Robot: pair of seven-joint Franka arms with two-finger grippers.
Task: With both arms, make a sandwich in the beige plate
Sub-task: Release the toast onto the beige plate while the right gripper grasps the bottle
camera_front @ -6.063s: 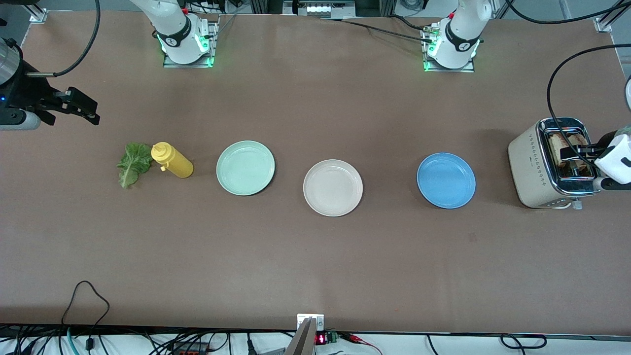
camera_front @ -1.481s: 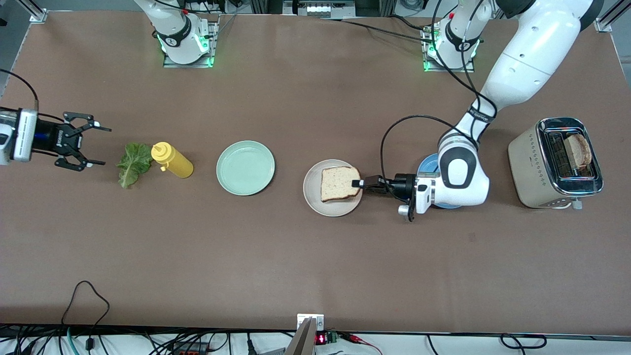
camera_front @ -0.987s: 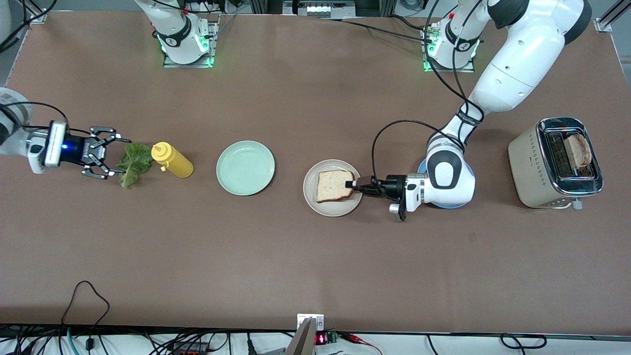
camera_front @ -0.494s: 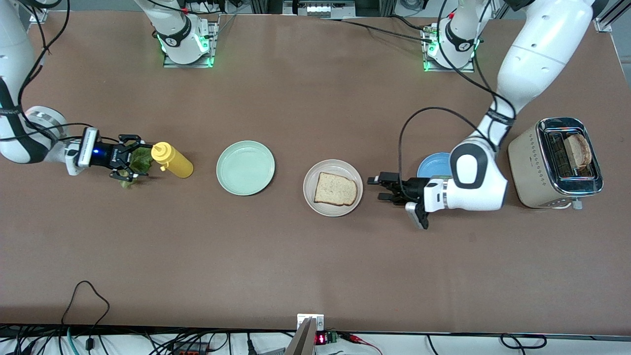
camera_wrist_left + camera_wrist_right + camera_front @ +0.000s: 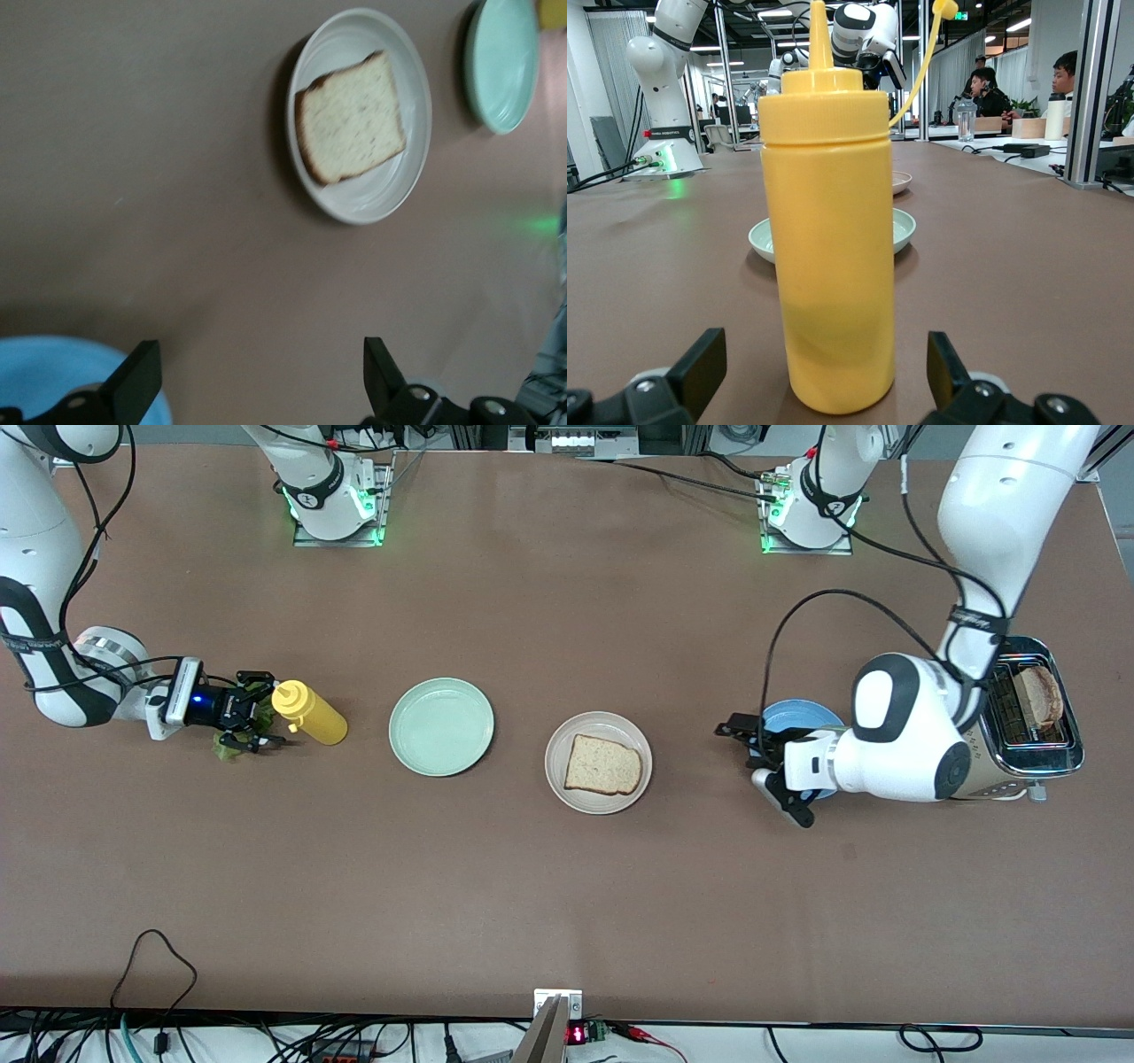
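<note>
One slice of toast [image 5: 602,764] lies flat on the beige plate [image 5: 599,804] mid-table; the left wrist view shows the same toast [image 5: 350,115] and plate [image 5: 372,199]. My left gripper [image 5: 732,735] is open and empty, beside the blue plate, apart from the beige plate; its fingers [image 5: 133,390] stand wide. A second toast slice [image 5: 1038,694] stands in the toaster. The lettuce leaf [image 5: 225,749] lies at the right arm's end, mostly hidden under my open right gripper [image 5: 264,710]. In the right wrist view the gripper [image 5: 824,376] faces the yellow bottle; no lettuce shows there.
A yellow squeeze bottle [image 5: 310,713] stands right beside the lettuce, close to the right fingertips [image 5: 700,359]. A mint-green plate [image 5: 441,726] sits between bottle and beige plate. The blue plate [image 5: 793,713] and toaster [image 5: 1063,755] are at the left arm's end.
The left gripper opened, left the toast on the beige plate and drew back toward the blue plate. The right gripper moved in low over the lettuce, up to the yellow bottle.
</note>
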